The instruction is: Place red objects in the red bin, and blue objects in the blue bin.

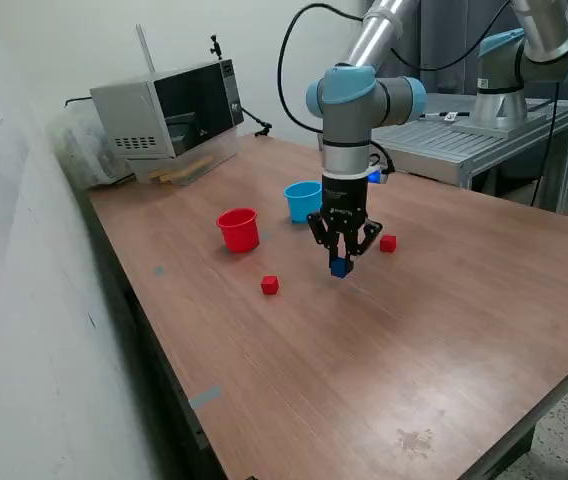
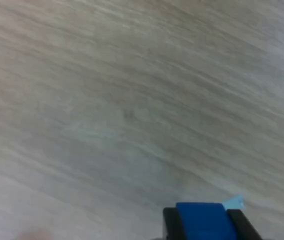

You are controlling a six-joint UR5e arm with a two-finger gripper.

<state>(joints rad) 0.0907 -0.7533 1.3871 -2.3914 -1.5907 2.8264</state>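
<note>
Exterior view: we log the tool (image 1: 340,262) clamped on one blue cube (image 1: 339,268), at or just above the table (image 1: 444,330); blue cup (image 1: 303,201) near behind it, red cup (image 1: 238,229) toward this view's left; one red cube (image 1: 270,285) near the red cup, another (image 1: 388,243) on the tool's other side. Wrist view: we see the blue cube (image 2: 204,221) between both dark fingers (image 2: 171,222), blurred table (image 2: 132,100) beyond. Risk, in our judgement: the small cube slipping in transit, or striking the cup rim on release.
</note>
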